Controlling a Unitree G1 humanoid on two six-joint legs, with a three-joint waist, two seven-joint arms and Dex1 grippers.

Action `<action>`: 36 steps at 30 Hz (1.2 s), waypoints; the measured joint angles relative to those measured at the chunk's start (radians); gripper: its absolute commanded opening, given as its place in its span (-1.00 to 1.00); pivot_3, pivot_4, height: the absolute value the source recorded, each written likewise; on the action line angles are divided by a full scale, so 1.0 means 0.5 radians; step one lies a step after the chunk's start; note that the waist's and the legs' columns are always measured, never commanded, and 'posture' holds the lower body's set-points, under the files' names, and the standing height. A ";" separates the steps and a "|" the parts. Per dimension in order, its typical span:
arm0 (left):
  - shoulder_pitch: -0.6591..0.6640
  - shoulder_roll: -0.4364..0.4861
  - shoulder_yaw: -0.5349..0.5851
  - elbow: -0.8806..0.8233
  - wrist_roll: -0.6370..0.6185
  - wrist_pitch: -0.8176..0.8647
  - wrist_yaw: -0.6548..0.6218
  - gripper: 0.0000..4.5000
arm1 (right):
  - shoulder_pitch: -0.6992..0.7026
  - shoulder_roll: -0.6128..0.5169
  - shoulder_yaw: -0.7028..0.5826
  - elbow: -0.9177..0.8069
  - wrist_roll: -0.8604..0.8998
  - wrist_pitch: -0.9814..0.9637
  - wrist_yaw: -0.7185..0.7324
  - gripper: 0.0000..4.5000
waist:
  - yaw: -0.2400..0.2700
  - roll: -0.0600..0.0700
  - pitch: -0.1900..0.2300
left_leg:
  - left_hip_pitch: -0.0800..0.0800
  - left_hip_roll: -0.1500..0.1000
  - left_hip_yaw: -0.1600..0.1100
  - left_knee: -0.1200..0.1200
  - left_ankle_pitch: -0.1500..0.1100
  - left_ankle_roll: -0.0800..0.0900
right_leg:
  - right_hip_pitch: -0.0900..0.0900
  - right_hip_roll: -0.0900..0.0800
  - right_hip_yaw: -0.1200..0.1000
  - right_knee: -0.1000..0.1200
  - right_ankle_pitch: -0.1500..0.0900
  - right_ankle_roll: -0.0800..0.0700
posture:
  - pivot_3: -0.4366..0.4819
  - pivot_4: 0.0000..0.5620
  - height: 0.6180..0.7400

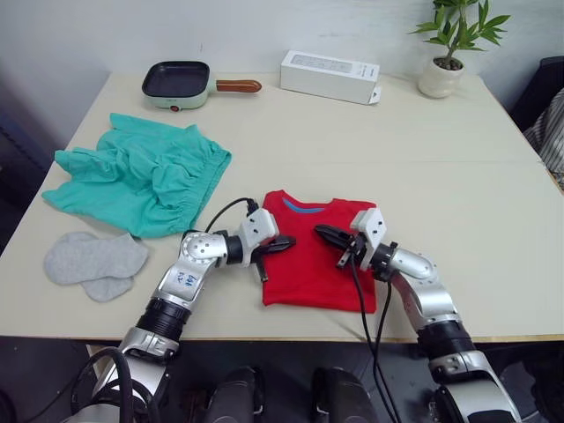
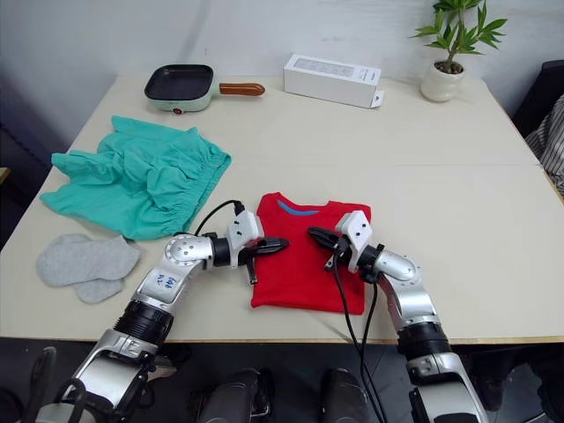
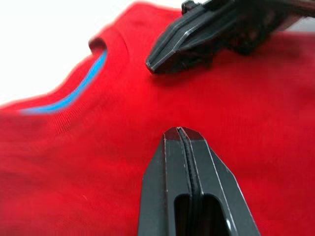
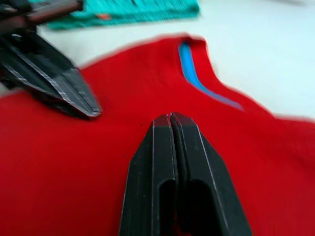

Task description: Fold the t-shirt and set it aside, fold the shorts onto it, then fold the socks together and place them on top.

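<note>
The red t-shirt (image 1: 315, 257) lies folded into a narrow rectangle near the table's front edge, blue neck label showing at its far end. My left gripper (image 1: 287, 242) is shut and hovers over the shirt's left side with nothing in it. My right gripper (image 1: 322, 232) is shut too, just over the shirt's middle, tip facing the left gripper a short gap apart. In the left wrist view the closed fingers (image 3: 189, 182) point at the right gripper (image 3: 170, 51). The teal shorts (image 1: 141, 174) lie crumpled at the left. The grey socks (image 1: 92, 262) lie flat near the front left.
A small green pan (image 1: 181, 84) with a wooden handle, a white box (image 1: 330, 76) and a potted plant (image 1: 448, 48) stand along the far edge of the table (image 1: 458, 185). Dark cables hang from my right wrist over the front edge.
</note>
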 measured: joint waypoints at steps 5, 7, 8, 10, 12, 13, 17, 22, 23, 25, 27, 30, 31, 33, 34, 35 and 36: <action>0.043 -0.008 0.022 0.001 -0.028 -0.057 -0.045 -1.00 | -0.033 -0.172 -0.196 0.101 0.245 0.217 0.228 -0.82 | 0.007 0.000 0.000 | -0.001 -0.001 -0.003 0.000 0.000 0.003 | 0.001 -0.004 0.006 -0.002 0.001 0.001 | -0.05 -0.47 1.00; 0.073 -0.007 0.040 -0.005 -0.056 -0.081 -0.090 -1.00 | 0.003 -0.322 -0.247 -0.017 0.374 0.500 0.363 -0.60 | 0.003 0.001 0.001 | -0.001 0.001 -0.004 -0.001 -0.002 0.003 | 0.000 -0.007 0.007 -0.003 0.001 0.001 | -0.05 -0.47 1.00; 0.084 -0.005 0.049 -0.007 -0.071 -0.091 -0.121 -1.00 | 0.020 -0.439 -0.253 -0.087 0.436 0.724 0.422 -0.42 | 0.003 0.001 0.001 | -0.001 0.002 -0.004 0.000 -0.003 0.003 | 0.000 -0.009 0.007 -0.006 0.001 0.000 | -0.05 -0.47 1.00; 0.101 0.006 0.057 -0.010 -0.089 -0.102 -0.162 -1.00 | 0.021 -0.629 -0.267 -0.164 0.546 1.163 0.483 -0.13 | 0.004 0.001 0.001 | -0.001 0.002 -0.005 0.000 -0.005 0.003 | 0.000 -0.014 0.006 -0.012 0.000 -0.001 | -0.05 -0.47 1.00; 0.112 0.009 0.059 -0.014 -0.093 -0.110 -0.184 -1.00 | 0.011 -0.797 -0.263 -0.180 0.624 1.594 0.529 0.18 | 0.005 0.001 0.001 | -0.001 0.003 -0.006 0.000 -0.007 0.003 | 0.000 -0.016 0.007 -0.012 0.000 -0.002 | -0.05 -0.47 1.00; 0.113 0.010 0.060 -0.014 -0.093 -0.115 -0.189 -1.00 | 0.008 -0.871 -0.244 -0.178 0.635 1.769 0.547 0.33 | 0.005 0.001 0.001 | -0.001 0.003 -0.006 0.000 -0.009 0.005 | 0.000 -0.016 0.006 -0.012 -0.001 -0.003 | -0.05 -0.47 1.00; 0.122 0.010 0.070 -0.014 -0.093 -0.137 -0.208 -1.00 | -0.096 -1.024 -0.166 -0.214 0.699 2.303 0.651 0.75 | 0.000 0.001 0.001 | -0.001 0.005 -0.006 0.000 -0.011 0.005 | 0.000 -0.015 0.005 -0.012 -0.001 -0.003 | -0.05 -0.47 1.00; 0.141 -0.005 0.082 -0.013 -0.095 -0.156 -0.218 -1.00 | -0.189 -0.891 -0.086 -0.343 0.776 2.722 0.629 0.75 | -0.002 0.001 0.000 | -0.001 0.007 -0.005 0.000 -0.011 0.000 | 0.000 -0.012 0.004 -0.013 -0.001 -0.004 | -0.05 -0.47 1.00; 0.142 -0.014 0.082 -0.012 -0.095 -0.157 -0.216 -1.00 | -0.203 -0.842 -0.077 -0.379 0.784 2.770 0.603 0.75 | -0.002 0.000 0.000 | -0.001 0.007 -0.005 0.000 -0.011 -0.001 | 0.000 -0.011 0.003 -0.012 -0.001 -0.004 | -0.05 -0.47 1.00; 0.154 -0.015 0.082 -0.012 -0.094 -0.169 -0.214 -1.00 | -0.230 -0.749 -0.074 -0.419 0.789 2.837 0.545 0.57 | -0.002 -0.001 -0.001 | -0.001 0.009 -0.005 0.000 -0.011 -0.002 | 0.000 -0.009 0.002 -0.012 -0.001 -0.004 | -0.05 -0.47 1.00; 0.169 -0.010 0.088 -0.012 -0.093 -0.184 -0.210 -1.00 | -0.248 -0.654 -0.072 -0.427 0.776 2.849 0.472 0.33 | -0.004 -0.003 -0.002 | 0.000 0.010 -0.005 0.000 -0.011 -0.003 | 0.000 -0.006 0.003 -0.012 -0.001 -0.004 | -0.05 -0.47 1.00; 0.179 -0.008 0.091 -0.012 -0.093 -0.199 -0.201 -1.00 | -0.269 -0.549 -0.082 -0.401 0.754 2.843 0.375 -0.15 | -0.008 -0.003 -0.002 | 0.000 0.011 -0.004 0.000 -0.012 -0.003 | 0.000 -0.005 0.003 -0.012 -0.001 -0.004 | -0.05 -0.47 1.00; 0.181 -0.008 0.092 -0.012 -0.093 -0.202 -0.201 -1.00 | -0.272 -0.527 -0.086 -0.391 0.745 2.841 0.347 -0.31 | -0.009 -0.003 -0.002 | 0.000 0.011 -0.004 0.000 -0.012 -0.003 | 0.000 -0.005 0.003 -0.012 -0.001 -0.004 | -0.05 -0.47 1.00; 0.183 -0.002 0.094 -0.012 -0.093 -0.206 -0.200 -1.00 | -0.274 -0.515 -0.086 -0.394 0.741 2.841 0.322 -0.60 | -0.010 -0.003 -0.002 | 0.000 0.011 -0.004 0.000 -0.012 -0.003 | -0.001 -0.005 0.003 -0.012 -0.001 -0.004 | -0.05 -0.47 1.00; 0.184 0.004 0.095 -0.012 -0.094 -0.211 -0.204 -1.00 | -0.274 -0.507 -0.090 -0.411 0.744 2.846 0.317 -0.76 | -0.013 -0.008 -0.005 | 0.001 0.012 -0.004 0.000 -0.012 -0.003 | 0.000 -0.005 0.003 -0.012 -0.001 -0.004 | -0.05 -0.47 1.00; 0.186 0.009 0.097 -0.012 -0.094 -0.217 -0.208 -1.00 | -0.274 -0.501 -0.097 -0.421 0.751 2.849 0.316 -0.87 | -0.016 -0.013 -0.008 | 0.001 0.013 -0.004 0.000 -0.012 -0.002 | 0.000 -0.005 0.003 -0.012 0.000 -0.005 | -0.05 -0.47 1.00; 0.190 0.014 0.100 -0.012 -0.097 -0.220 -0.219 -1.00 | -0.272 -0.497 -0.108 -0.430 0.760 2.849 0.315 -0.99 | -0.019 -0.018 -0.011 | 0.001 0.013 -0.004 0.000 -0.013 -0.002 | 0.000 -0.004 0.003 -0.012 0.000 -0.006 | -0.05 -0.47 1.00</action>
